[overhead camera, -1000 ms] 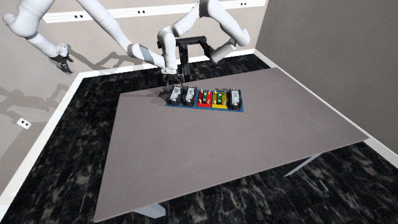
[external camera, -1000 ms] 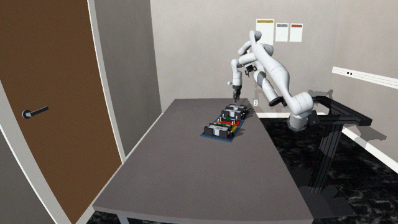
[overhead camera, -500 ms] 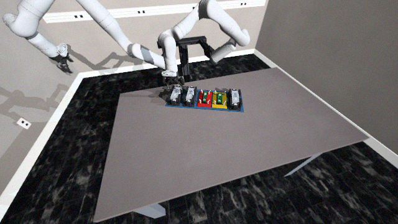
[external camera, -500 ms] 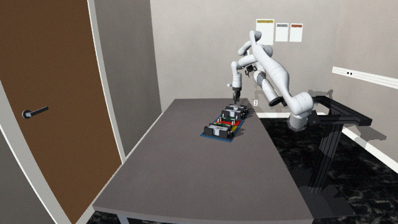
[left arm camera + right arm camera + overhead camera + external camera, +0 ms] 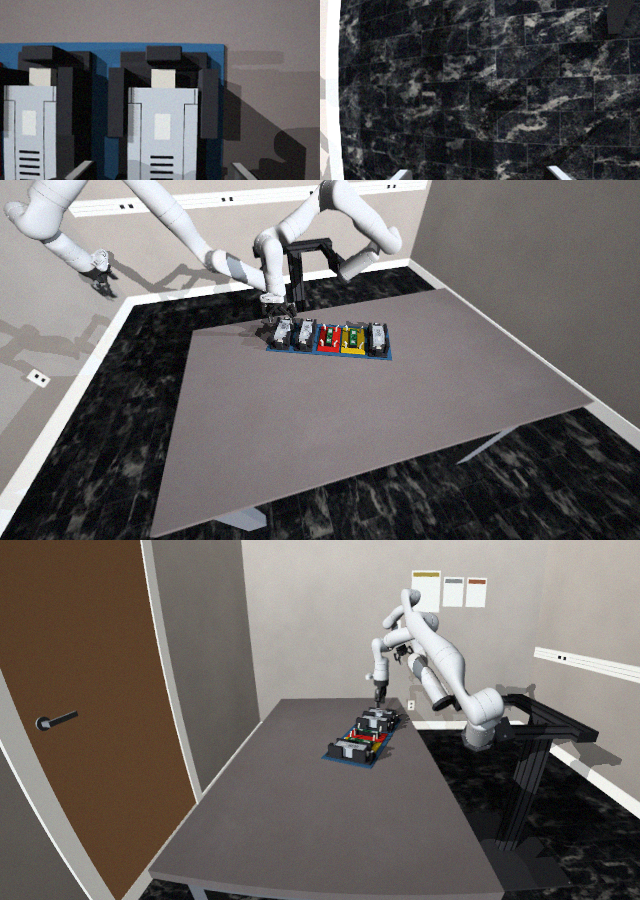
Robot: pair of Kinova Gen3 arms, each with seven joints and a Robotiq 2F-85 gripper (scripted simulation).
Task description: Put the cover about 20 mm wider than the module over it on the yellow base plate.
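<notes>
Left wrist view: end cover (image 5: 282, 332) (image 5: 382, 712) (image 5: 162, 120) seated in its holder (image 5: 274, 339) (image 5: 396, 716) (image 5: 209, 104), below the left end effector (image 5: 281, 317) (image 5: 378, 704) (image 5: 162, 165) and framed by its fingertips; released, nothing grasped. Neighbouring cover (image 5: 306, 332) (image 5: 372, 721) (image 5: 30, 120) beside it, looks narrower. Beyond that from this end effector, module (image 5: 353, 338) (image 5: 362, 740) uncovered on the yellow plate (image 5: 352, 350) (image 5: 376, 746); third cover (image 5: 378, 337) (image 5: 350, 745) farthest along. Right end effector (image 5: 103, 282) (image 5: 401, 654) (image 5: 478, 170) released too, off the tabletop (image 5: 350, 405) (image 5: 300, 800) (image 5: 161, 24). Step seems to be lining up on the end cover; fit unproven, so weigh its width against the module first. If chosen: centre fingers, descend straight clear of the holder's posts, close slowly, stop at first contact on both walls. Uneven contact or extra squeeze could dent them. Lift vertically.
</notes>
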